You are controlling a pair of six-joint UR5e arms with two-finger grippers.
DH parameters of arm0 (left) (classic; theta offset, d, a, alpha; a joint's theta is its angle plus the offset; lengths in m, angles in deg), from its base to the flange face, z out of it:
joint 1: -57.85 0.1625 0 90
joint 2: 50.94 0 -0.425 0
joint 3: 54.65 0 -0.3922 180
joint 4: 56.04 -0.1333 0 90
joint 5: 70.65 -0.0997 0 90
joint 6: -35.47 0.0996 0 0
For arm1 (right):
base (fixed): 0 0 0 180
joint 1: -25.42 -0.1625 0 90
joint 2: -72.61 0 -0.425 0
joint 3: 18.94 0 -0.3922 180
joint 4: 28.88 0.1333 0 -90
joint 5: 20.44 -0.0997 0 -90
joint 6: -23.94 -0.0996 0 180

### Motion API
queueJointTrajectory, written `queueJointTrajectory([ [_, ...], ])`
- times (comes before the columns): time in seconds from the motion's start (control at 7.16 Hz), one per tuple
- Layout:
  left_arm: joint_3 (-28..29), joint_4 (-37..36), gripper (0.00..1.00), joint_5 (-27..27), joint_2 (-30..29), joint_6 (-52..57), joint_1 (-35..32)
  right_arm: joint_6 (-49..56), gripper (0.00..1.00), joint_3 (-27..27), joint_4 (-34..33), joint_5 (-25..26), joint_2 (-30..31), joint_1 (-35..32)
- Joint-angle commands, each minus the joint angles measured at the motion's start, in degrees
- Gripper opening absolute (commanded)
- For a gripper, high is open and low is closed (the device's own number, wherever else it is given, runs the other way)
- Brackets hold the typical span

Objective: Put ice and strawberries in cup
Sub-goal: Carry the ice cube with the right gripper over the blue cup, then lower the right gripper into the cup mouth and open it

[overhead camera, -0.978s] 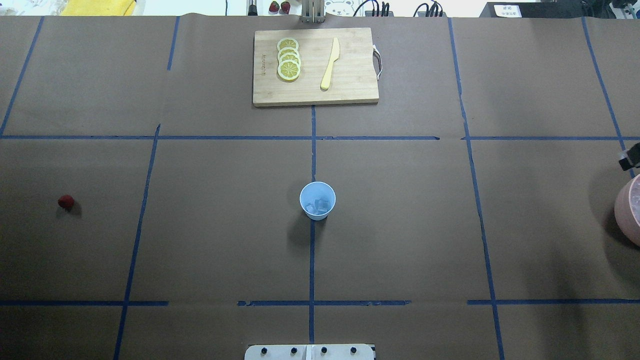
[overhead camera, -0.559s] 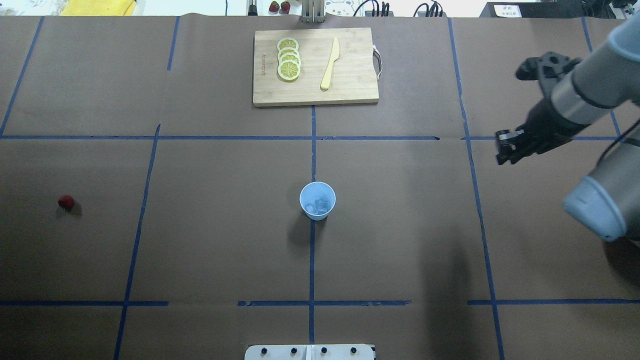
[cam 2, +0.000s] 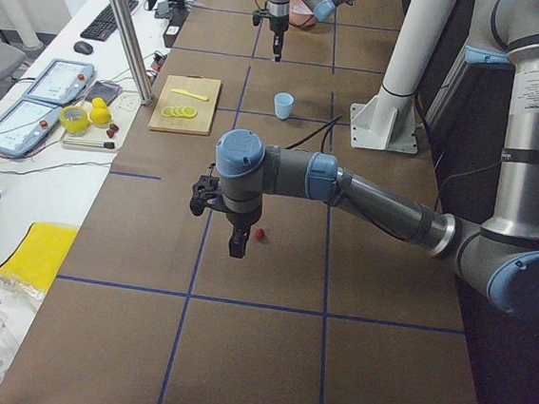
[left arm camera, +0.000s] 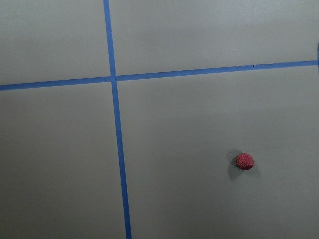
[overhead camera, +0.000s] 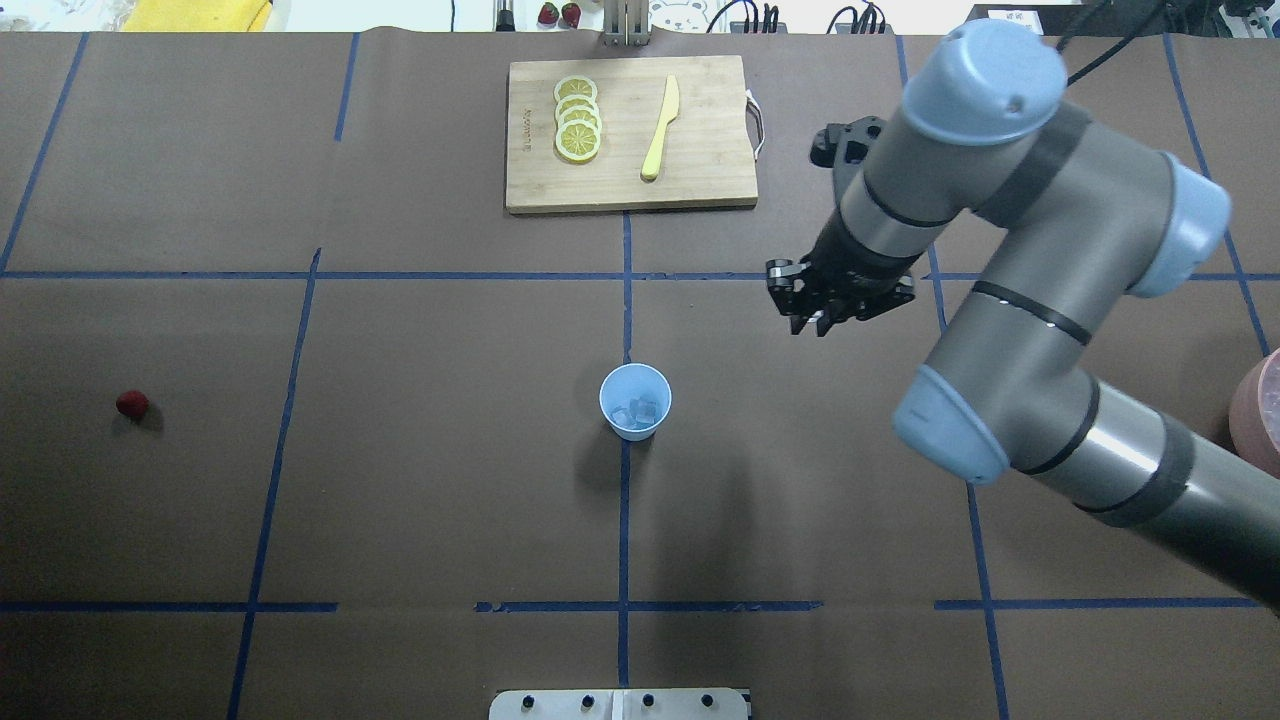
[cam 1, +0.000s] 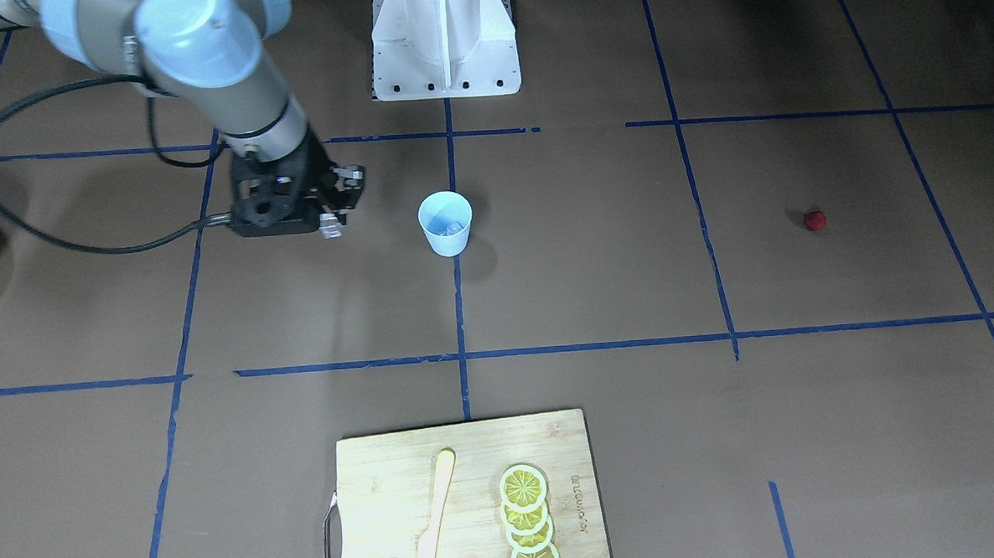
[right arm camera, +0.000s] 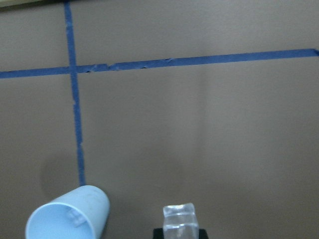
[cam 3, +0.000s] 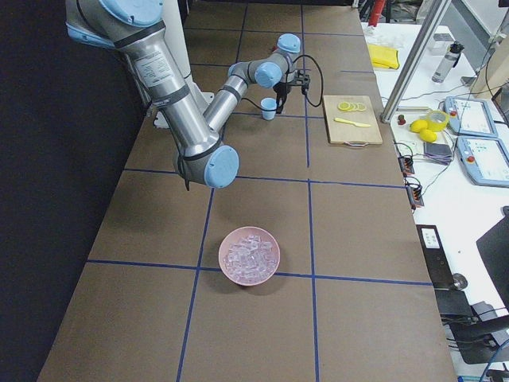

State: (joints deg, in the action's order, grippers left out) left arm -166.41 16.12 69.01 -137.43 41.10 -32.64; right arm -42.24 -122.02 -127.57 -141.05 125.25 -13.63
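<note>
The light blue cup (overhead camera: 635,400) stands upright at the table's middle with a few pieces of ice (overhead camera: 640,412) in its bottom. My right gripper (overhead camera: 812,320) hangs above the table to the right of the cup and slightly beyond it, apart from it. It is shut on a clear ice cube (right arm camera: 179,219), with the cup (right arm camera: 67,216) low on the left of the right wrist view. The strawberry (overhead camera: 131,403) lies alone far to the left. My left gripper (cam 2: 238,245) hovers beside the strawberry (cam 2: 260,233) in the exterior left view only, and I cannot tell whether it is open or shut.
A wooden cutting board (overhead camera: 710,150) at the far middle carries several lemon slices (overhead camera: 577,118) and a yellow knife (overhead camera: 660,128). A pink bowl (cam 3: 250,255) full of ice stands at the right end. Blue tape lines cross the brown table cover.
My right arm has swung in from the right edge, leftward toward the cup. The cup and the strawberry have not moved.
</note>
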Motion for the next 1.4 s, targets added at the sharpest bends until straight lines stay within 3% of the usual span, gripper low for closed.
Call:
queueJointTrajectory([
  [0.0,-0.1,0.0,1.00,0.0,-0.1,0.0,0.0,-7.0,0.00,8.7,0.1,3.3,-9.5,4.6],
  [0.56,-0.1,0.0,1.00,0.0,-0.1,0.0,0.0,-9.4,0.00,9.9,0.1,8.2,-10.1,9.9],
  [1.12,0.0,0.0,1.00,0.0,0.0,0.0,0.0,-11.2,0.02,10.4,0.2,8.6,-11.2,10.8],
  [1.26,0.0,0.0,1.00,0.0,-0.1,0.0,0.0,-10.8,0.13,10.4,0.3,9.1,-11.2,10.7],
])
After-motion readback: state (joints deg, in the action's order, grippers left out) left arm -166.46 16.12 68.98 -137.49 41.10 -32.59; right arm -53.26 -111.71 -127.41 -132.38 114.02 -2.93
